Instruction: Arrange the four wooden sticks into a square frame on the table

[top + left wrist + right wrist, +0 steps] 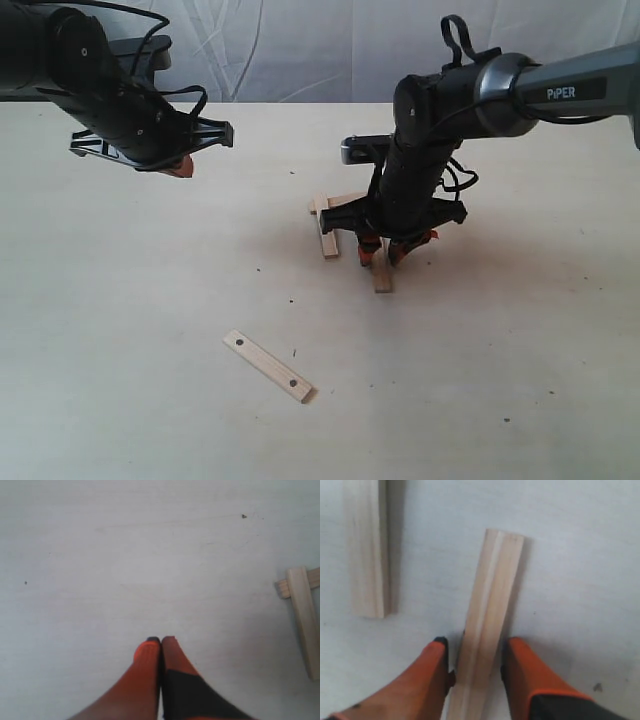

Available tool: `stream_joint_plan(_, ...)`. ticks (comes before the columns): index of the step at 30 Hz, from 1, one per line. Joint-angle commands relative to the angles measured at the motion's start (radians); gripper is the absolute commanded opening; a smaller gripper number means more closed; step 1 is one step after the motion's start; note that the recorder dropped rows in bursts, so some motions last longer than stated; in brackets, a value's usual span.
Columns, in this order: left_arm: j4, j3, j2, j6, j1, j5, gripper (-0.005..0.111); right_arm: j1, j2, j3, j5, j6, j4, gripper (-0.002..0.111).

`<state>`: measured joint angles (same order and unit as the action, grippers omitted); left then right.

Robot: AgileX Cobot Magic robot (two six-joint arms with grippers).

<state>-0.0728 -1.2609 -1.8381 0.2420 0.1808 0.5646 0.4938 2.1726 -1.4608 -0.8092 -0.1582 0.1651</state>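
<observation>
The right hand (385,250) is standing low over the worktop (500,400) with its jaws apart, straddling the third stick (492,595), which is lying flat between the fingers (432,680). One finger looks to be brushing the stick's edge; whether the other is touching it I cannot tell. The left hand (161,641) is hovering well off to the left with its tips pressed together, holding nothing.

The main risk is that a finger catches this stick as the hand rises and turns it out of line. It is already leaning a little: its long axis is running near to far, roughly alongside the left side stick (327,232), but in the right wrist view the two are not quite parallel. The arm is hiding its far end, so I cannot tell whether it is meeting the far stick (345,199), which is lying crosswise under the far end of the left one. A gap there would leave the corner open.

The fourth stick (267,366), the one showing holes at its ends, is lying alone, well apart from the others. Its long axis is pointing diagonally, far-left to near-right. It needs turning crosswise to close the near side, and setting it down carelessly could nudge the three loose sticks apart.
</observation>
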Motion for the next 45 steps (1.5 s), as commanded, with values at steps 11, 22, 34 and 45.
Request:
stream_joint_plan(11,0.0,0.002,0.011,0.0,0.0,-0.006,0.0,0.015,-0.127,0.029,-0.14,0.937,0.021,-0.001)
stream_joint_plan(22,-0.003,0.002,0.011,0.0,0.0,-0.008,0.0,0.065,-0.123,0.157,-0.068,1.411,0.07,0.032)
stream_joint_plan(34,-0.003,0.002,0.011,0.0,0.0,-0.017,0.0,0.065,-0.282,0.157,-0.047,0.662,0.073,0.034)
stream_joint_plan(45,-0.003,0.002,0.011,-0.011,0.0,-0.043,0.0,0.065,-0.142,0.184,-0.218,0.21,0.027,0.0)
